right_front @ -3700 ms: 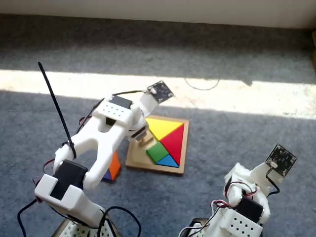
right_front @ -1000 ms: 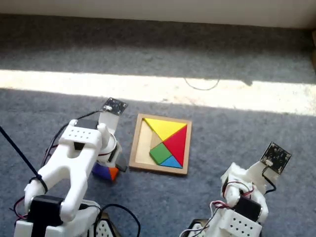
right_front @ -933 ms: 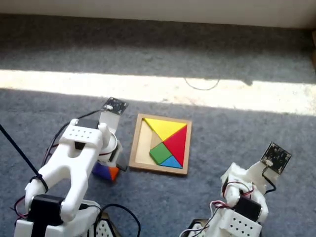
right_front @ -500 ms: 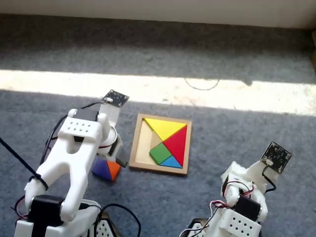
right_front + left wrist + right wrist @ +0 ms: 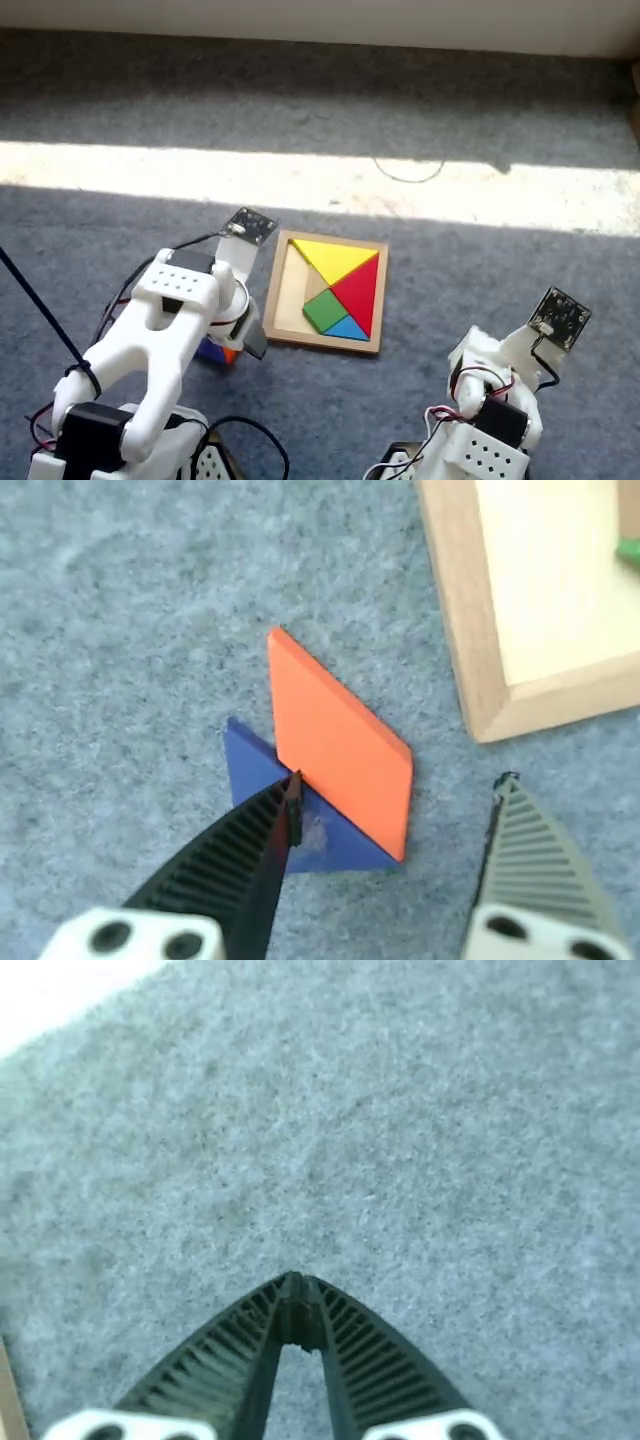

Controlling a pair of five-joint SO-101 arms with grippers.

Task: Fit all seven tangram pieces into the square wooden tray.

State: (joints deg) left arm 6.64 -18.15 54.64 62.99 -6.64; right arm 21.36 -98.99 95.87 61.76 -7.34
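At the high view's lower left, you had the left gripper (image 5: 398, 782), jaws apart, over a flat orange parallelogram piece (image 5: 335, 745) overlapping a dark blue triangle piece (image 5: 250, 765) on grey carpet (image 5: 450, 270), just beside the square wooden tray (image 5: 320, 343). At centre, that tray held a yellow triangle (image 5: 333, 260), a red triangle (image 5: 358, 290), a green square (image 5: 322, 310) and a small blue triangle (image 5: 347, 327). At lower right, your right gripper (image 5: 298, 1285) hung over carpet, jaws together.

orange parallelogram piece (image 5: 335, 742) atop blue triangle piece (image 5: 328, 844), grey carpet (image 5: 130, 610) | near pale wooden tray (image 5: 452, 610) corner | left gripper (image 5: 398, 780) spread wide astride both
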